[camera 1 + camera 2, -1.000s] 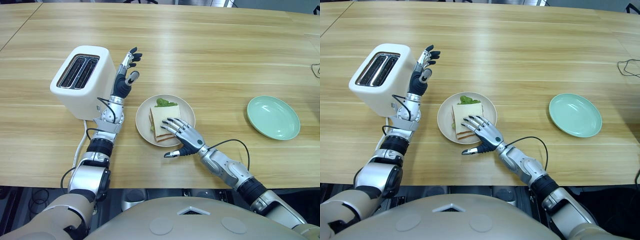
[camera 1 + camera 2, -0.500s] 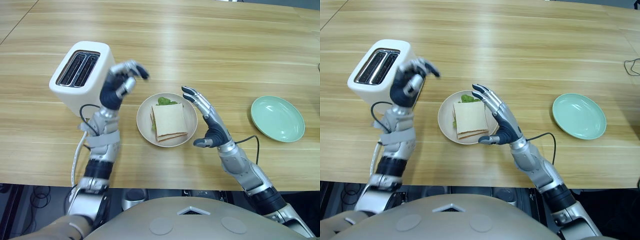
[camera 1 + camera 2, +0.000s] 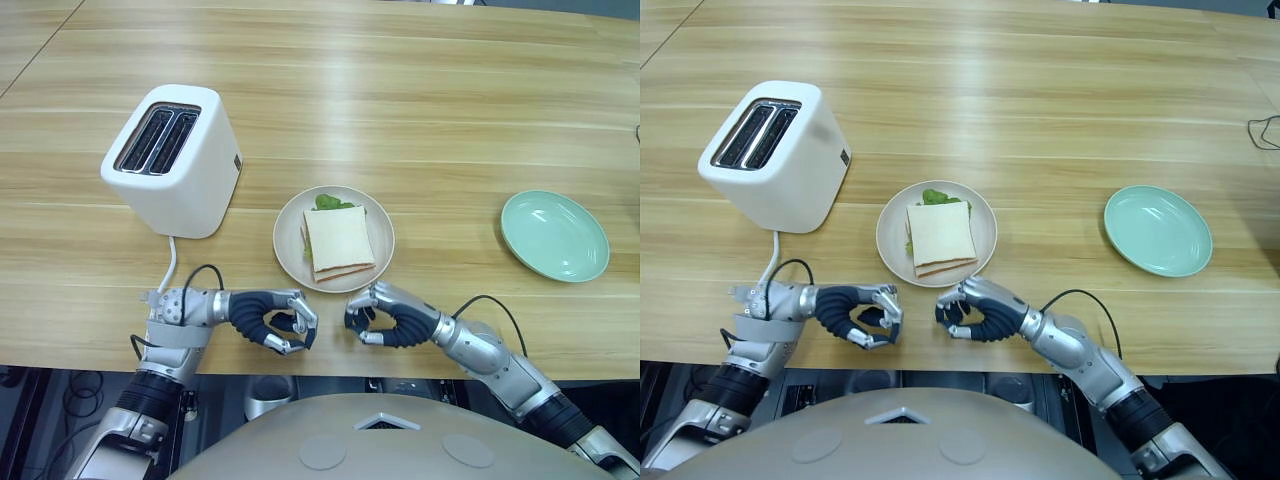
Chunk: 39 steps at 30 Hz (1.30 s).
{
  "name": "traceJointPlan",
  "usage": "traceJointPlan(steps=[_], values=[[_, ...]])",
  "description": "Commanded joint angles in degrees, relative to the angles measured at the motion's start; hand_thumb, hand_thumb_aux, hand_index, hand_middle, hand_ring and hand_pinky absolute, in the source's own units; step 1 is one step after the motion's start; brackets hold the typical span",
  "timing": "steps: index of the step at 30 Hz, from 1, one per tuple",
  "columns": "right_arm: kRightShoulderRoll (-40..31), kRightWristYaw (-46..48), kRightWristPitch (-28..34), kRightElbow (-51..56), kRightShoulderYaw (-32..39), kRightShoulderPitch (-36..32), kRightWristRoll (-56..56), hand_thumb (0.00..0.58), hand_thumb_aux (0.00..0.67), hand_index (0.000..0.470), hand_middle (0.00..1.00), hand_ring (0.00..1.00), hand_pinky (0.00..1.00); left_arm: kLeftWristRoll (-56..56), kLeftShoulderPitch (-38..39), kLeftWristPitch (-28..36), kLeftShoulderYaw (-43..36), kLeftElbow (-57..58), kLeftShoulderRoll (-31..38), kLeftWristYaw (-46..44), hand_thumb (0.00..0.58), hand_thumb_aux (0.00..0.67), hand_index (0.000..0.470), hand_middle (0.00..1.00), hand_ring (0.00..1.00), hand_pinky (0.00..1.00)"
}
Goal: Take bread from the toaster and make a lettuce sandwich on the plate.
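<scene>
My left hand (image 3: 275, 322) hovers low over the near edge of the table (image 3: 420, 110), its fingers curled into a loose fist around nothing. My right hand (image 3: 385, 320) mirrors it, also curled closed and holding nothing. The two fists face each other with a small gap between them. Taking the beige plate (image 3: 287, 238) as the centre of the dial, I read the left hand at about 7 o'clock and the right hand at about 5 o'clock, both near the rim and neither touching it. The sandwich (image 3: 338, 242) lies on the plate, a pale slice of bread on top and another under it. Lettuce (image 3: 330, 203) pokes out from the sandwich's 12 o'clock edge. The toaster (image 3: 190, 170) stands upright at about 10 o'clock from the plate, clear of it, with its two slots facing up. Its white cord (image 3: 168, 272) trails from its base toward 6 o'clock, ending by my left wrist. A green plate (image 3: 555, 237) sits at 3 o'clock, well apart from the sandwich.
</scene>
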Motion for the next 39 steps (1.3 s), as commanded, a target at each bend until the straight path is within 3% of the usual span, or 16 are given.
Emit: traceJointPlan(steps=[1,8,16,20,27,33,34,35,36,37,38,39], values=[[0.6,0.7,1.8,4.7,-0.6,-0.7,-4.6,0.580,0.670,0.460,1.00,1.00,1.00,7.9,-1.6,-3.1,-1.5,6.5,-1.0,3.0,0.580,0.670,0.460,1.00,1.00,1.00],[4.1,-3.0,3.6,12.1,-0.6,-3.7,-12.6,0.580,0.670,0.460,1.00,1.00,1.00,15.7,-3.9,-6.3,-2.8,15.9,-2.4,8.8,0.580,0.670,0.460,1.00,1.00,1.00],[9.9,-17.3,5.8,20.0,-3.3,-11.2,-21.2,0.580,0.670,0.460,1.00,1.00,1.00,26.1,-11.8,-10.8,-1.4,31.9,-3.2,23.7,0.580,0.670,0.460,1.00,1.00,1.00],[12.3,-25.1,7.4,26.1,-3.2,-16.0,-25.3,0.580,0.670,0.460,1.00,1.00,1.00,34.9,-18.0,-11.6,-1.0,40.0,-3.0,40.0,0.580,0.670,0.460,1.00,1.00,1.00],[16.6,-40.6,11.2,41.5,-0.8,-26.3,-32.3,0.580,0.670,0.460,1.00,1.00,1.00,49.6,-27.9,-7.5,-4.1,50.3,-3.6,70.6,0.580,0.670,0.460,1.00,1.00,1.00],[20.4,-51.7,11.8,52.2,-0.3,-32.8,-33.2,0.580,0.670,0.460,1.00,1.00,1.00,48.9,-32.0,-9.4,-1.5,54.7,-5.9,84.4,0.580,0.665,0.456,1.00,1.00,1.00],[20.9,-53.1,11.6,53.4,-0.5,-33.6,-32.7,0.580,0.670,0.460,1.00,1.00,1.00,47.7,-32.2,-10.6,-0.6,55.0,-6.3,85.3,0.538,0.489,0.336,1.00,1.00,1.00],[21.3,-54.7,11.3,54.5,-0.9,-34.4,-32.2,0.580,0.670,0.460,1.00,1.00,1.00,45.4,-32.3,-12.6,1.0,55.3,-7.0,85.0,0.470,0.378,0.260,0.94,0.94,0.94],[21.6,-56.1,11.0,55.5,-1.3,-34.9,-31.6,0.580,0.670,0.460,1.00,1.00,1.00,42.6,-32.3,-14.6,2.8,55.6,-7.8,83.8,0.470,0.378,0.260,0.94,0.94,0.94],[21.7,-57.2,10.9,56.5,-1.7,-35.4,-31.0,0.580,0.670,0.460,1.00,1.00,1.00,39.4,-32.2,-16.0,4.8,55.9,-8.8,81.7,0.136,0.084,0.058,0.78,0.78,0.78],[21.8,-58.4,10.9,57.4,-2.0,-35.9,-30.7,0.580,0.670,0.460,1.00,1.00,1.00,35.3,-32.2,-16.7,7.3,56.2,-10.1,78.5,0.136,0.084,0.058,0.78,0.78,0.78],[21.7,-59.5,10.7,57.9,-2.4,-36.1,-30.3,0.580,0.670,0.460,1.00,1.00,1.00,30.8,-32.2,-16.6,10.0,56.4,-11.6,75.0,0.045,0.026,0.018,0.71,0.71,0.71]])
